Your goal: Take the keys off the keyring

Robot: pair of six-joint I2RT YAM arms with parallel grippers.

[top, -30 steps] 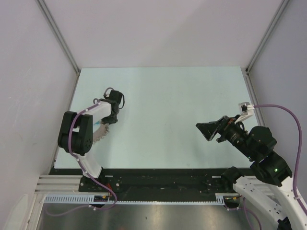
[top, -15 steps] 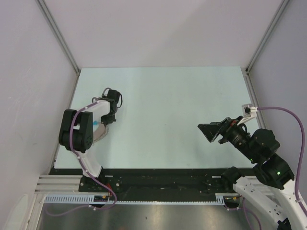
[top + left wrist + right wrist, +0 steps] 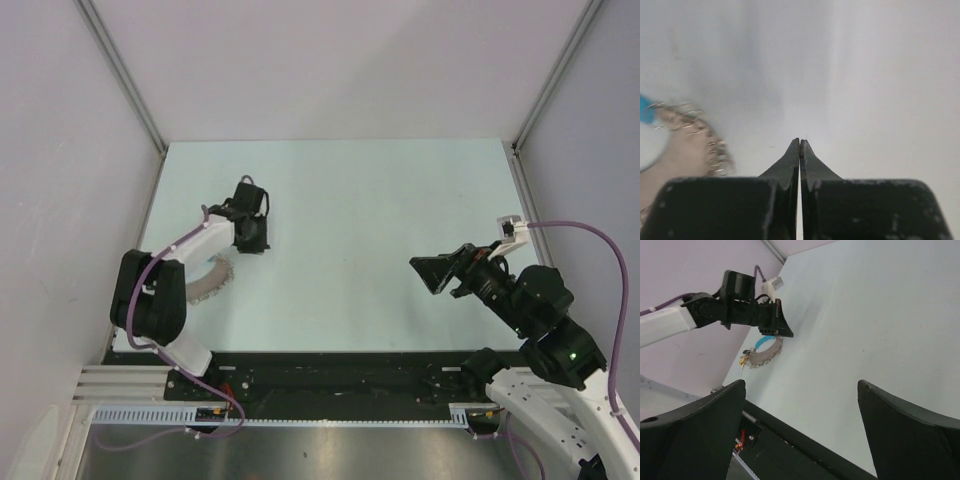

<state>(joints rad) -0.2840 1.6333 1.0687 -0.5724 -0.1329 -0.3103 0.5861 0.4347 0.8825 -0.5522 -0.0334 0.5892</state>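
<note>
A short bright blue strap joins a curved brownish beaded band lying on the table at the left. The keys are a tiny cluster at the band's near end; the keyring is too small to make out. The band also shows in the top view and in the left wrist view, with a bit of blue. My left gripper is shut and empty, its tips low over bare table to the right of the band. My right gripper is open and empty, raised at the right.
The pale table is bounded by grey walls left, back and right. A black rail runs along the near edge between the arm bases. The left arm's white link lies over the band's far end.
My left gripper has moved right, off the band, which still lies partly under the arm. The right arm has barely moved.
</note>
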